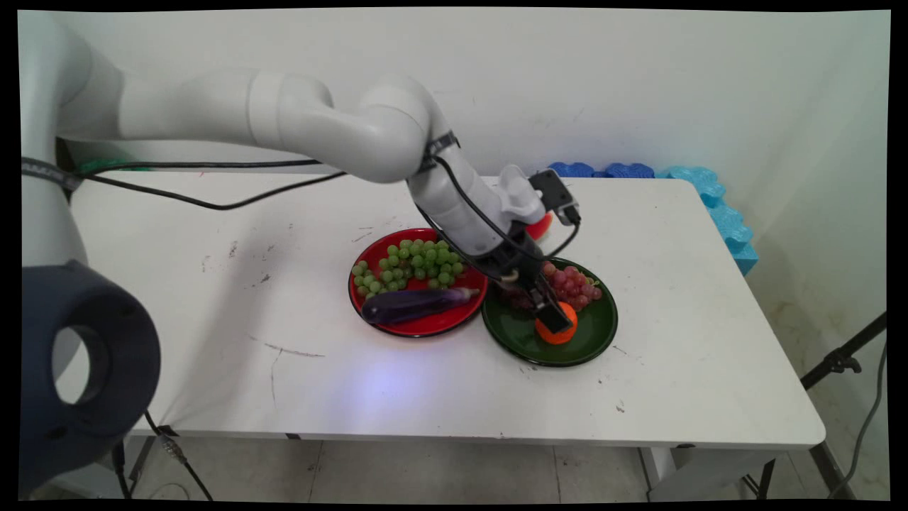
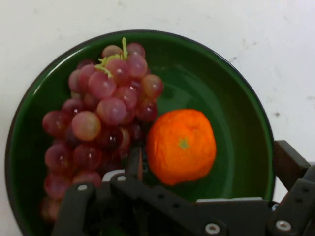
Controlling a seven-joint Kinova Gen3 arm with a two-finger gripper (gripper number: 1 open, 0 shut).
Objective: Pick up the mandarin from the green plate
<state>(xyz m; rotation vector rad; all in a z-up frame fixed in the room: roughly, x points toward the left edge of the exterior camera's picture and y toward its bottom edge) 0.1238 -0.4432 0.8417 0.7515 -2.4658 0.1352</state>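
White table (image 1: 440, 390) runs under a pale wall, scuffed here and there. Nearest on it sits a green plate (image 1: 592, 341), and the gripper (image 1: 559, 321) is low above this plate, right at an orange (image 1: 560, 333). From the hand view the fingers stand wide apart, one (image 2: 134, 161) just beside the orange (image 2: 181, 146) on the grape side, the other (image 2: 289, 162) out past the plate's rim (image 2: 251, 147), so the orange lies between them and nothing is clamped. Red grapes (image 2: 98, 132) fill the other half of that plate, touching the orange; in the main view they (image 1: 574, 284) lie behind the gripper. Just beside the green plate, with rims that seem to touch, is a red plate (image 1: 425, 326) with an eggplant (image 1: 415, 304) across its near side and green grapes (image 1: 408, 266) heaped behind it. Farther back, a red-orange thing (image 1: 540, 227) shows partly behind the arm; what it is I cannot tell. Blue foam pieces (image 1: 702, 191) line the table's far right corner.
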